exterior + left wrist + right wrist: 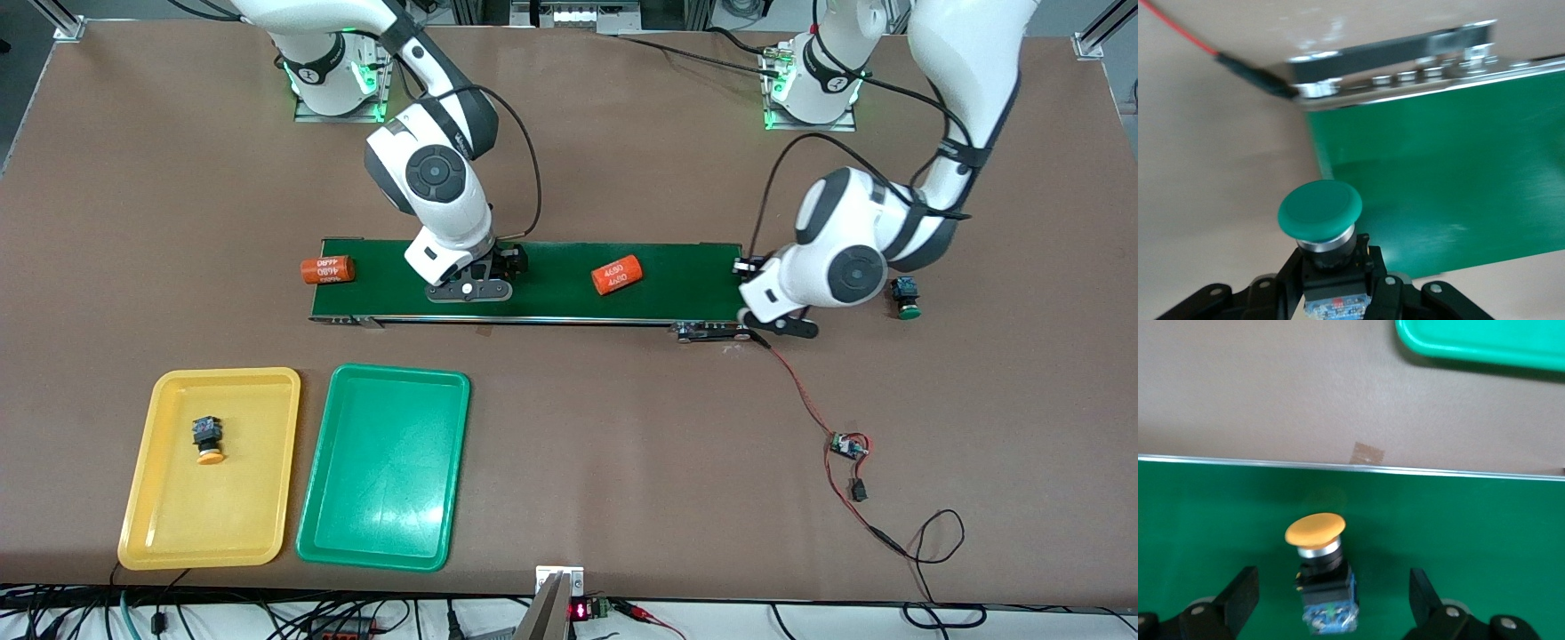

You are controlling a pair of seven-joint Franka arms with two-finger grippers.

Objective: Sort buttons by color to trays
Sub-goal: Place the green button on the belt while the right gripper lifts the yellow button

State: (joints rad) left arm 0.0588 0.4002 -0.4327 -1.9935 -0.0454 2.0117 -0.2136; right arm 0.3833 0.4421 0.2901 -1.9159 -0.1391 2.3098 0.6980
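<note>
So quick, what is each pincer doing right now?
Left pincer: shut on a green-capped button, over the conveyor belt's end.
Right pincer: open around a yellow-capped button on the belt.

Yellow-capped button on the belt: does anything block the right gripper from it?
Nothing visible does. The right gripper is open over the conveyor belt, fingers either side of the yellow-capped button, with only bare belt between.

Probably lab: table-mounted arms, conveyor belt (533, 280)
</note>
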